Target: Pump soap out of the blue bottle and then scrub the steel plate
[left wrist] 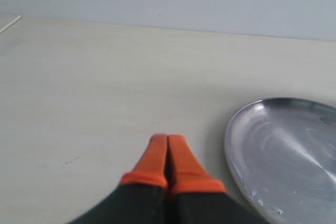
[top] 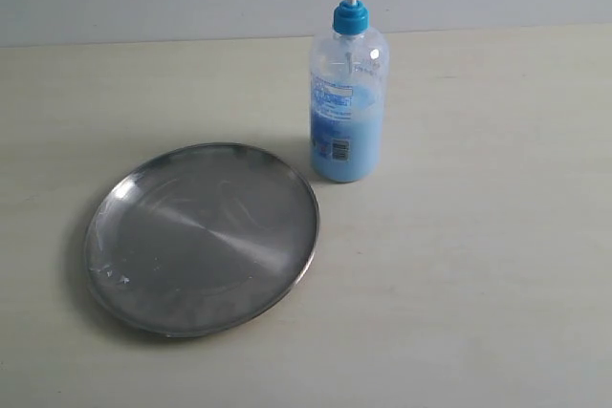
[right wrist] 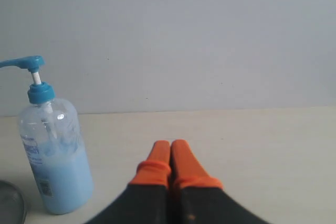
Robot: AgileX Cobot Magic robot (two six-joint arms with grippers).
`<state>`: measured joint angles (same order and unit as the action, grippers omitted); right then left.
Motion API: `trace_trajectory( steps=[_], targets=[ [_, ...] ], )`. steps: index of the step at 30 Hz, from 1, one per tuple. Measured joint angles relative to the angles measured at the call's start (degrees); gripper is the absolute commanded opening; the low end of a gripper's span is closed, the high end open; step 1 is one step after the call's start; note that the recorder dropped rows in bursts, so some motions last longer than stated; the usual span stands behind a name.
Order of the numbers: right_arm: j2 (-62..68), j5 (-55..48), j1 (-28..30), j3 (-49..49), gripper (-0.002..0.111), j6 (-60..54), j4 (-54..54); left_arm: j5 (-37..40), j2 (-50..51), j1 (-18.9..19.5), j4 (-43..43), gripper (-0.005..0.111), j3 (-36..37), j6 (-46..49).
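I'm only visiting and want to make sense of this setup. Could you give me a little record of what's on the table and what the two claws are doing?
Table: pale, holds a bottle and a plate
Blue bottle: upright, about half full, pump head up
Steel plate: flat beside the bottle, nothing blue on it
Left gripper: shut, empty, near the plate's rim
Right gripper: shut, empty, apart from the bottle

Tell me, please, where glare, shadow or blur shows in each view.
Exterior view: streaky glare on the steel plate, shadow at its left edge. Left wrist view: the left gripper is blurred. Right wrist view: the right gripper is blurred, the blue bottle sharper.
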<state>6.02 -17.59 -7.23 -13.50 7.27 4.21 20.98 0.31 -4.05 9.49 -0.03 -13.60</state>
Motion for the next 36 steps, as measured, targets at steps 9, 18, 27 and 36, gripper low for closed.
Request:
trace_trajectory(
  steps=[9,18,27,36],
  targets=[
    [11.57,0.0,0.0,-8.64,0.0,0.0,0.0,0.0,0.0,0.0,0.0,0.001,0.0,0.0],
    [24.16,0.1,0.0,-17.27,0.0,0.0,0.0,0.0,0.0,0.0,0.0,0.001,0.0,0.0],
    [34.46,0.14,0.0,-21.82,0.0,0.0,0.0,0.0,0.0,0.0,0.0,0.001,0.0,0.0],
    [34.73,0.03,0.0,-21.82,0.0,0.0,0.0,0.0,0.0,0.0,0.0,0.001,0.0,0.0]
  ],
)
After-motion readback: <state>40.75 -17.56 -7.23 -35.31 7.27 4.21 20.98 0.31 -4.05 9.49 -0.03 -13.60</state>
